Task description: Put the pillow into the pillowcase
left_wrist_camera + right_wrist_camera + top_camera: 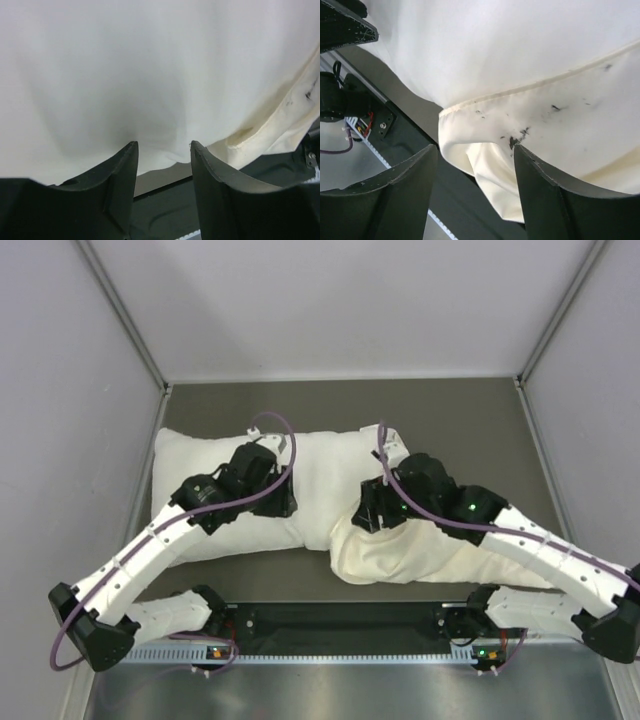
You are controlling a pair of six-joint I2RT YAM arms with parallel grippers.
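Observation:
The white, plump pillow (210,480) lies across the middle left of the dark table. The cream pillowcase (430,555) lies crumpled at its right end, its hem overlapping the pillow's right part. My left gripper (280,502) is open, its tips in the air above the pillow; the pillow (125,65) fills the left wrist view above the gripper (162,150), with the pillowcase (280,125) at the right. My right gripper (372,512) is open at the pillowcase's mouth. In the right wrist view this gripper (475,152) straddles the smudged hem of the pillowcase (485,150), and the pillow (495,45) lies above.
Grey walls with metal posts (120,310) enclose the table (340,405) on three sides. A black base plate and a toothed metal rail (340,650) run along the near edge between the arm bases. Purple cables loop above both wrists.

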